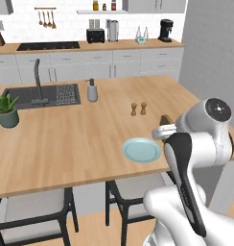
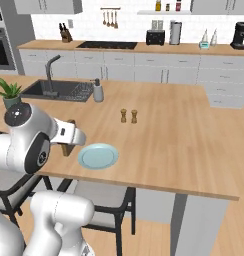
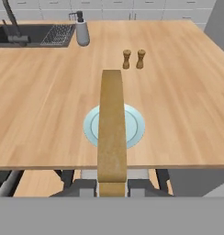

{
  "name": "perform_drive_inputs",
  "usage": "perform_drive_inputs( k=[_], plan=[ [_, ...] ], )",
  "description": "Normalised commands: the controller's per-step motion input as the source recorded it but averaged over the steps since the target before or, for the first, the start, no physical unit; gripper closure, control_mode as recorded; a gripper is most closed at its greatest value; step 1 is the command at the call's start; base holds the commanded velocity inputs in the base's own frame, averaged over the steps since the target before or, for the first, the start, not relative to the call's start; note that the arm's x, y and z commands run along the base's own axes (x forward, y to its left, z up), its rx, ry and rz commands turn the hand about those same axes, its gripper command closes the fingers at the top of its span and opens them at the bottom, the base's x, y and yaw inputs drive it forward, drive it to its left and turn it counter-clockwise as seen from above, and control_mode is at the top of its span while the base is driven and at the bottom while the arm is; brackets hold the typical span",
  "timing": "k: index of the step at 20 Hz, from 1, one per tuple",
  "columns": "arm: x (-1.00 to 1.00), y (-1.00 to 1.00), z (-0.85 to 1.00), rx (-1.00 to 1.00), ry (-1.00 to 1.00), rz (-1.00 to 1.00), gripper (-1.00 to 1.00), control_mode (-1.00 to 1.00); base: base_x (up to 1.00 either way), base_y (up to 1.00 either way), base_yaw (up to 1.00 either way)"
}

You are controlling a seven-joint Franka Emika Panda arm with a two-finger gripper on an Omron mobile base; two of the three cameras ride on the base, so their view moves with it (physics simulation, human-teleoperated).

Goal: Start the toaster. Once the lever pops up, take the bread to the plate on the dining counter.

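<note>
My gripper is shut on the bread, a tan-brown slice seen edge-on, held upright in front of the pale teal plate. The plate lies near the front edge of the light-wood dining counter. From the left base, the gripper hangs just right of the plate, with the bread showing as a small brown piece. From the right base, the bread is just left of the plate. The black toaster stands far off on the back worktop.
Two wooden shakers stand beyond the plate. A soap dispenser sits beside the dark sink and tap. A potted plant is at the counter's left. Chairs stand under the front edge.
</note>
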Motion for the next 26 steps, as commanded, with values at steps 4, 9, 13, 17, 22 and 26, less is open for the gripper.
perform_drive_inputs(
  k=[4,9,13,17,22,26],
  plan=[
    [0.41,-0.01,-0.27,0.09,0.00,0.01,1.00,-1.00,0.00,0.00,0.00],
    [0.62,-0.09,-0.43,0.20,0.00,0.04,1.00,-1.00,0.00,0.00,0.00],
    [0.60,-0.10,-0.49,0.21,0.00,0.06,1.00,-1.00,0.00,0.00,0.00],
    [0.67,0.00,-0.29,0.11,0.01,0.02,1.00,-1.00,0.00,0.00,0.00],
    [0.59,0.00,-0.13,0.06,0.11,0.00,1.00,-1.00,0.00,0.00,0.00],
    [0.58,0.00,-0.17,0.11,0.23,0.00,1.00,-1.00,0.00,0.00,0.00]
  ],
)
